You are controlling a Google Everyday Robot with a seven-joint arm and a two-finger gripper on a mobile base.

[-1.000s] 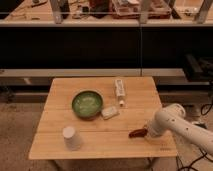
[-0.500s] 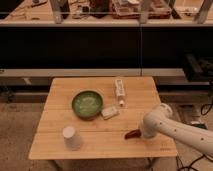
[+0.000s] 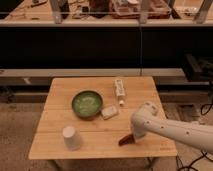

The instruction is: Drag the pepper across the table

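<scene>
The small dark red pepper (image 3: 124,141) lies on the light wooden table (image 3: 100,131) near its front edge, right of the middle. My gripper (image 3: 133,136) comes in from the right on a white arm and sits right on the pepper's right end, shut on it. The pepper's left tip pokes out from under the gripper, and the wrist hides the rest.
A green bowl (image 3: 87,104) stands at the table's middle left, with a pale block (image 3: 109,112) just to its right. An upturned white cup (image 3: 71,137) is at the front left. A white packet (image 3: 119,88) lies at the back. A dark bench (image 3: 100,50) runs behind the table.
The gripper and the pepper have slid together to the left and slightly toward the front edge. The bowl, cup, block and packet have stayed put.
</scene>
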